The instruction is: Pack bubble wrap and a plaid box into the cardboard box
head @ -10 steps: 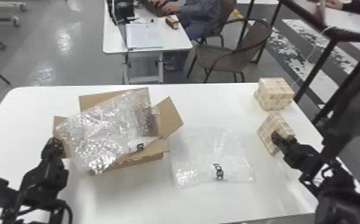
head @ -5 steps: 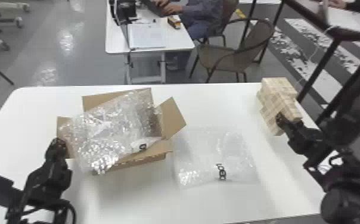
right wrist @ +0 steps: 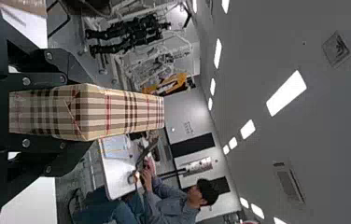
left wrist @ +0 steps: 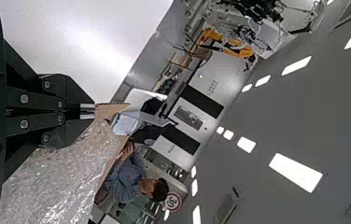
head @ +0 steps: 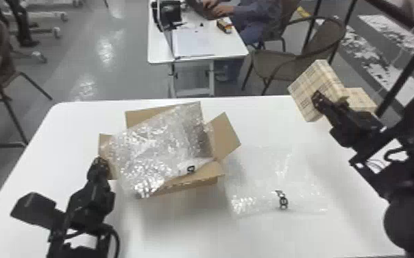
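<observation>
lifted toward 12 o'clock since the earlier frames, the held plaid box (head: 321,75) has risen off the table, and the head view has swung a little toward 9 o'clock. it sits tilted in the right gripper (head: 317,98), out at about 2 o'clock from the cardboard box. that pincer is spread to the box's thickness, flat fingers on two opposite faces, as the right wrist view shows.

just past it, toward 4 o'clock, a second plaid box (head: 362,97) is partly hidden behind the right arm.

the cardboard box (head: 225,135) has its flaps open, and bubble wrap (head: 158,147) lies over its opening, slumping over the rim toward 7 o'clock. the left gripper (head: 100,163) is at 9 o'clock, its pincer narrow, pinching the edge of a flap (head: 105,140).

another bubble wrap sheet (head: 271,182) lies flat on the white table (head: 182,230) between 3 and 4 o'clock of the carton. beyond the table stand a desk (head: 161,44) at 12 o'clock and a brown chair (head: 275,63) between 1 and 2.
</observation>
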